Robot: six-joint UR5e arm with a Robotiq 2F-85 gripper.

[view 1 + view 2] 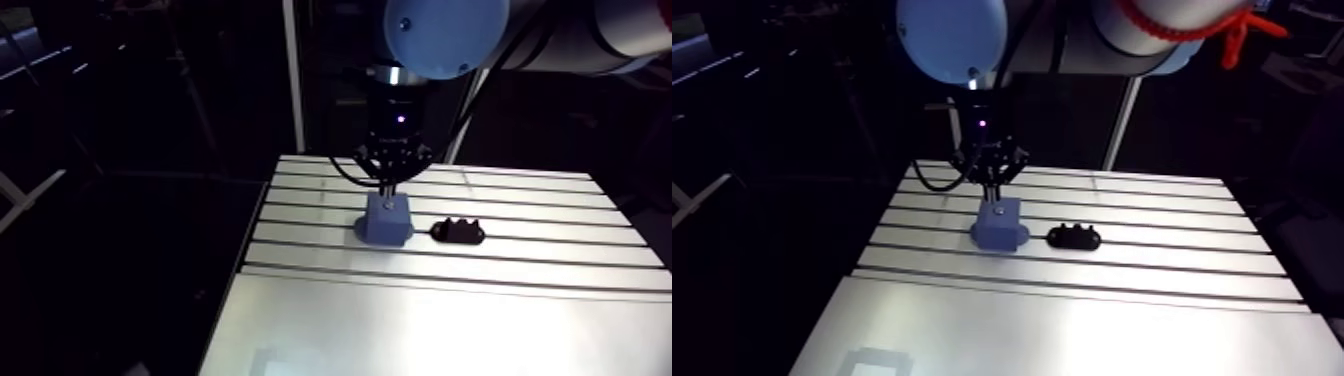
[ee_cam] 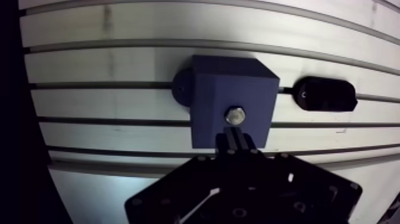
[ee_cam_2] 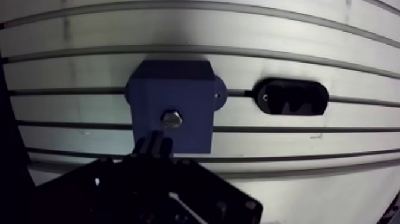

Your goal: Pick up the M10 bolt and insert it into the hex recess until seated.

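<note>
Resting in the top of the block (image 2: pixel 233 98), the bolt (image 2: pixel 235 115) sits just ahead of the gripper (image 2: pixel 236 134), fingers (image 2: pixel 231 142) seemingly pressed together; arm view shows the block mid-frame.

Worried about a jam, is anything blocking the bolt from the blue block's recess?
Nothing visible does. The bolt already sits in the top of the blue block, just ahead of the gripper. The black part lies apart, beside the block.

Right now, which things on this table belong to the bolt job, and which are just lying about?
Job: bolt, blue block holding it, claw.
Lying about: black part beside the block.
</note>
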